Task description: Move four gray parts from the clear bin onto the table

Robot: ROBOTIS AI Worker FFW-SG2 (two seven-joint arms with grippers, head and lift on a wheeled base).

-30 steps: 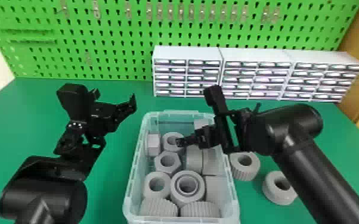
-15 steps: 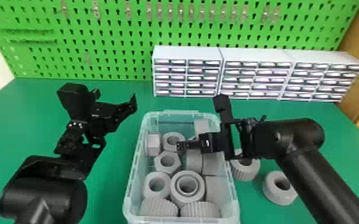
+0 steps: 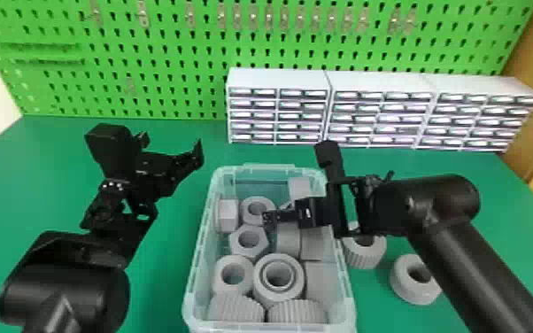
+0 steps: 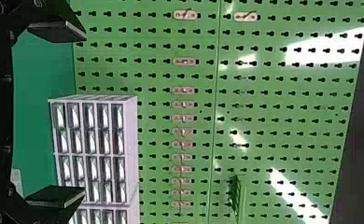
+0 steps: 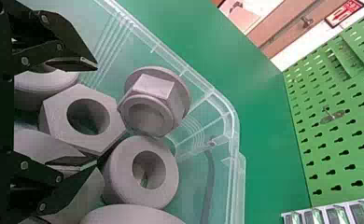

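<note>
My right gripper hangs over the clear bin, its fingers spread well apart with nothing in them; in the right wrist view, I see a hex nut between their tips. Gray parts crowd the bin. A ribbed part and a ring sit on the bench to its right. My left gripper, wide open and empty, is parked left of the bin.

Parts sit in a bin on a table, two more parts to its right, drawers behind, a pegboard beyond.
</note>
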